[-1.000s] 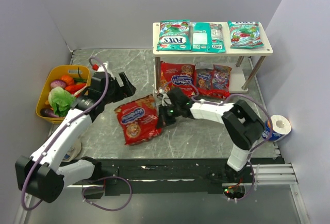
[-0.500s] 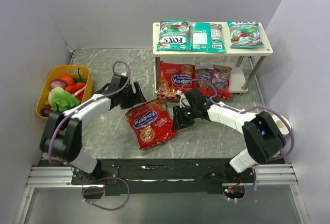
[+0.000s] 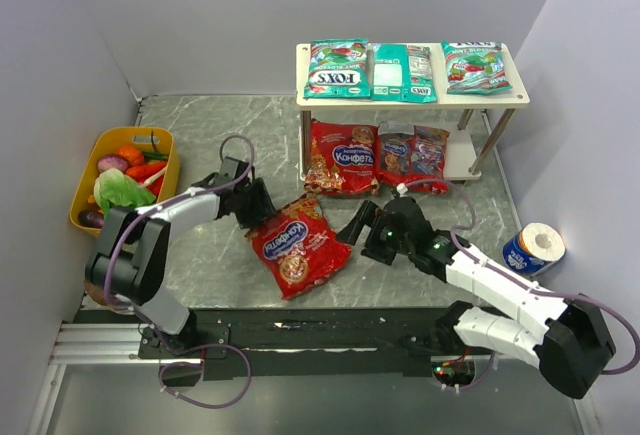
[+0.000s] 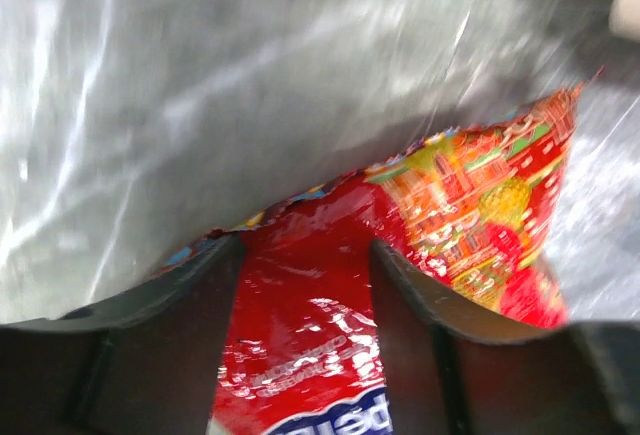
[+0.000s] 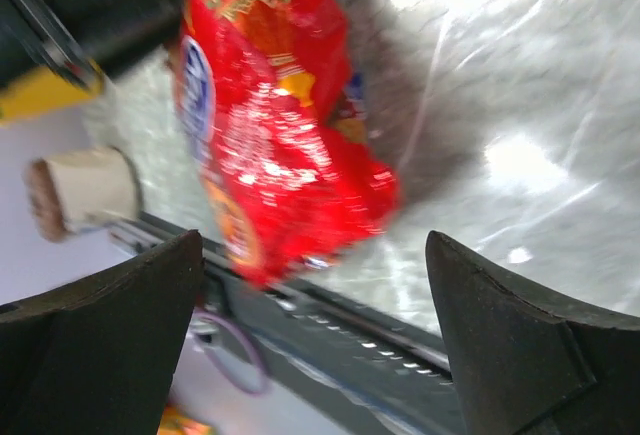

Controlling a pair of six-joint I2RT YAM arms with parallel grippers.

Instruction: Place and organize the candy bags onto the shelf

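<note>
Top external view showed us one red candy bag (image 3: 298, 243) lying flat by the near edge of the table (image 3: 200, 260), our left gripper (image 3: 258, 209) open around its corner, our right gripper (image 3: 358, 237) wide open beside it, so we needed a firm pinch before lifting it to the shelf (image 3: 520, 96).

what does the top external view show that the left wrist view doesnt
Only the top external view: the shelf with three teal bags on top and red bags on its lower board, the yellow tub, and both arms. Only the left wrist view: the left jaws up close, apart, straddling a bag's edge. Both: the loose red bag lying on the marbled table.
</note>
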